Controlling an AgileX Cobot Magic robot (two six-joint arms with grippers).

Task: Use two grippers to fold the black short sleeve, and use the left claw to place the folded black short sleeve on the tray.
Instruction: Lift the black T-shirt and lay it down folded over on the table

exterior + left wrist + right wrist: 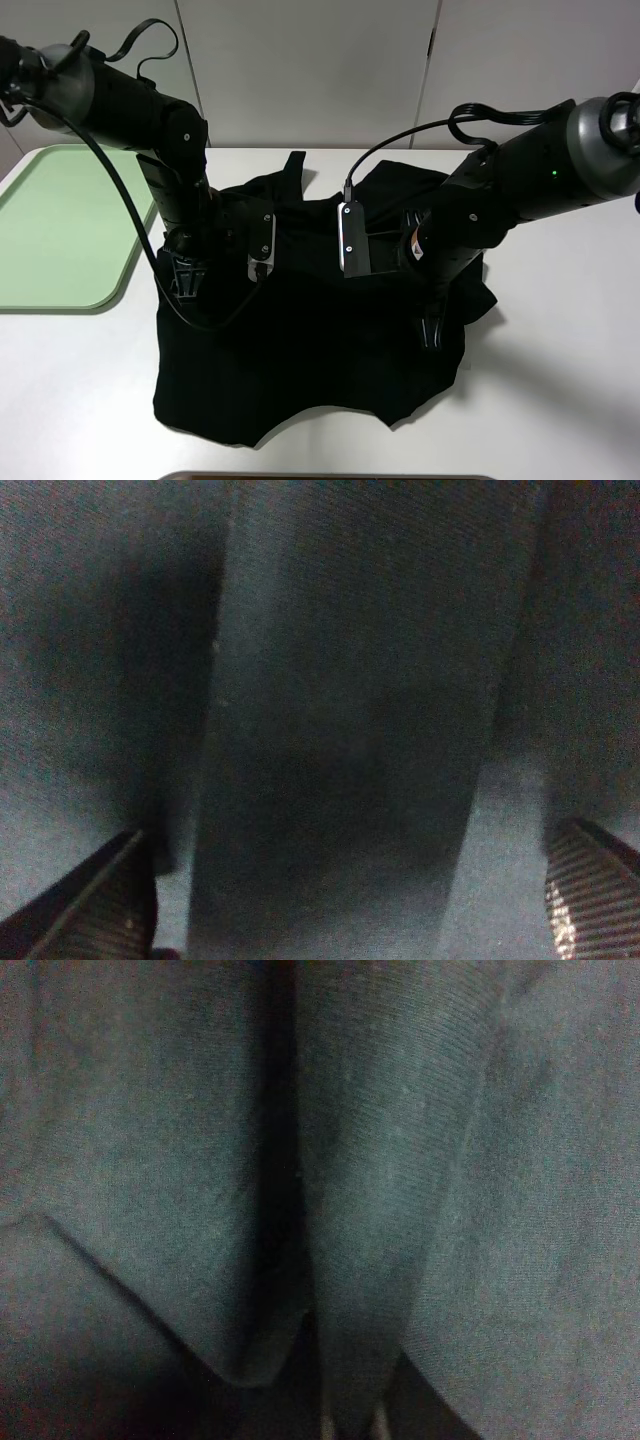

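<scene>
The shirt (310, 350) lies spread across the middle of the white table (560, 400), hem nearest, not yet folded. At its right edge the right gripper (432, 328) presses down with jaws closed, apparently pinching cloth for the fold. Its wrist view shows only pleats converging toward the jaws (the tips themselves are hidden). Farther back, at the left edge, the left gripper (187, 278) stands open. Its wrist view reveals what the high camera cannot: fingers (100, 910) straddling a raised ridge of fabric, placed to nip it. The tray (60, 230) sits bare, far left.
</scene>
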